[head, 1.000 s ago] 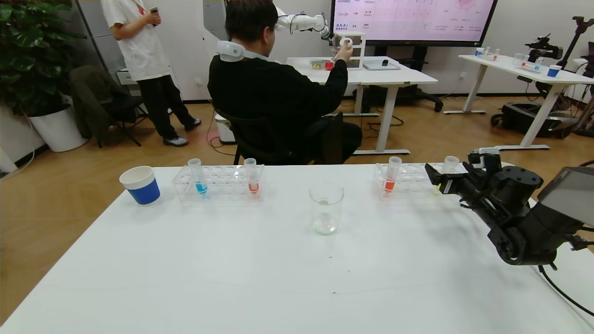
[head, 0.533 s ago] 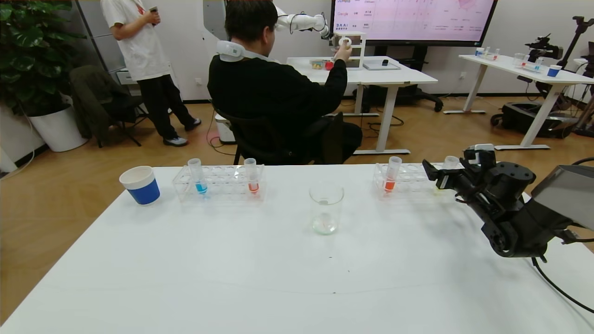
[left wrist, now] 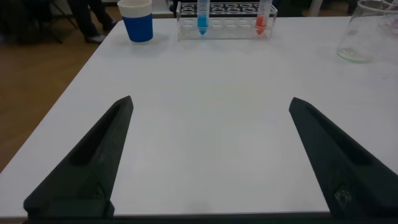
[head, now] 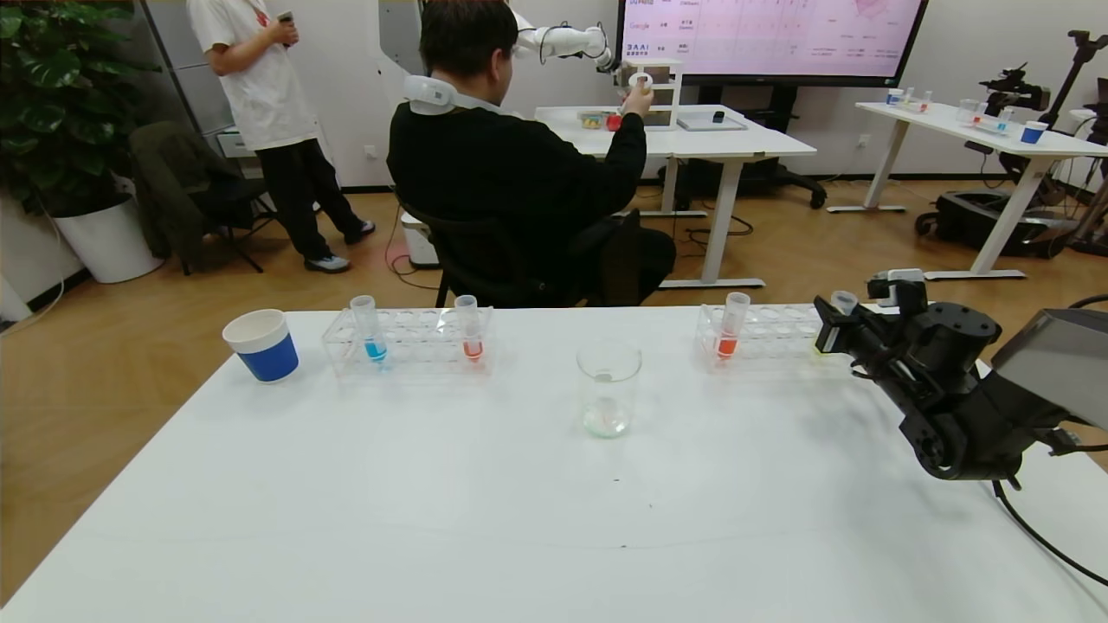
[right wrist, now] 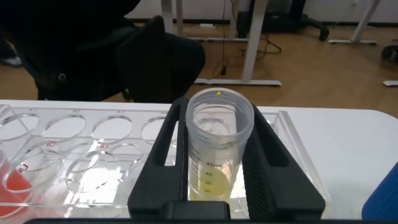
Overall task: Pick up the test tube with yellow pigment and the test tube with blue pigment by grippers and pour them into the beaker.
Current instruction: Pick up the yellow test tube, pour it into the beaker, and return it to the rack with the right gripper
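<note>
The yellow-pigment test tube stands in the right clear rack, and its rim shows above the fingers. My right gripper is shut on it, one black finger on each side, which also shows in the right wrist view. The blue-pigment test tube stands in the left rack and also shows in the left wrist view. The beaker stands at the table's middle between the racks. My left gripper is open and empty, low over bare table, out of the head view.
A blue paper cup stands left of the left rack. Orange-red tubes stand in the left rack and the right rack. A blue object sits beside the right rack. A seated person is beyond the far edge.
My right gripper's fingers have closed from a wide gap onto the yellow tube, after rising slightly. The tube's rim now leans a little. The left rack, the beaker and the cup have not moved.
</note>
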{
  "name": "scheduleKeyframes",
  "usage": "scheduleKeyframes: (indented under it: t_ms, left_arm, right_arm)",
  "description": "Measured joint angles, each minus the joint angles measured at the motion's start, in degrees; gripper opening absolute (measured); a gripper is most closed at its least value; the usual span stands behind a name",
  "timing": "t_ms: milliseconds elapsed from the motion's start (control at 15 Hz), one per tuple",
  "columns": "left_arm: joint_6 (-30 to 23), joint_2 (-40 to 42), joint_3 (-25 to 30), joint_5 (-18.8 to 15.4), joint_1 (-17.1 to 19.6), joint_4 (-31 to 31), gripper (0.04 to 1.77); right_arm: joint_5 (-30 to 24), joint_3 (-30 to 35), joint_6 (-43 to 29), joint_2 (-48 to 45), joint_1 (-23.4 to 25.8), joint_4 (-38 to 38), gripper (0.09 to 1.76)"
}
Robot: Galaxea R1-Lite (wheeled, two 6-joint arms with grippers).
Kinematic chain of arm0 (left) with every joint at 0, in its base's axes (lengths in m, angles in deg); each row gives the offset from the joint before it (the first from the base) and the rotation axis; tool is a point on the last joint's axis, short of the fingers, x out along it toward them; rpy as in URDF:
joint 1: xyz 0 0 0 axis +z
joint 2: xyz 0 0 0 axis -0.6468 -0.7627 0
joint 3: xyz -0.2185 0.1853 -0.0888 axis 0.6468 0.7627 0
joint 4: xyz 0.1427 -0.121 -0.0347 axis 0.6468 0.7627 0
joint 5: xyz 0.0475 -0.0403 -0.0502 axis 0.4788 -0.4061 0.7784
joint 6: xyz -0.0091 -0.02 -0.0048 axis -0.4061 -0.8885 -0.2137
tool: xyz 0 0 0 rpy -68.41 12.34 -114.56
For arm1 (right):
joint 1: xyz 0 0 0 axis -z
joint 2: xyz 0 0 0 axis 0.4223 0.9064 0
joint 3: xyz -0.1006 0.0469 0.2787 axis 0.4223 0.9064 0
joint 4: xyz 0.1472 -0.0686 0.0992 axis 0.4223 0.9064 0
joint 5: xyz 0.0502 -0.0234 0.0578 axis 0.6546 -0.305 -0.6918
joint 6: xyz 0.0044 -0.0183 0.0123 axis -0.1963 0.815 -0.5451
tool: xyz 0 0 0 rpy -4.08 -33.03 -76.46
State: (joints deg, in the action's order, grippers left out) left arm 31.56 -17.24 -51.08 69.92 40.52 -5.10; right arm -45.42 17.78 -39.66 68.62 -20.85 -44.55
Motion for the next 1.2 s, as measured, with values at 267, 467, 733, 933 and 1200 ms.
scheduleKeyframes:
  t_ms: [267, 467, 733, 933, 1200]
  left_arm:
    - [0.02, 0.0, 0.0, 0.02, 0.0, 0.0, 1.75]
    - [0.02, 0.0, 0.0, 0.0, 0.02, 0.0, 1.75]
    - [0.0, 0.0, 0.0, 0.0, 0.02, 0.0, 1.75]
    - [0.0, 0.0, 0.0, 0.0, 0.02, 0.0, 1.75]
    - [0.02, 0.0, 0.0, 0.0, 0.02, 0.0, 1.75]
  right_arm:
    - [0.01, 0.2, 0.04, -0.98, -0.15, 0.16, 0.5]
    - [0.0, -0.33, 0.04, -3.1, -0.17, 1.77, 0.5]
    - [-0.83, -0.73, 0.06, -8.67, -0.67, 8.92, 0.51]
    - [-1.04, -1.45, 0.11, -11.34, -1.13, 10.91, 0.51]
    - [-6.85, -2.33, 0.17, -15.41, -2.45, 15.98, 0.51]
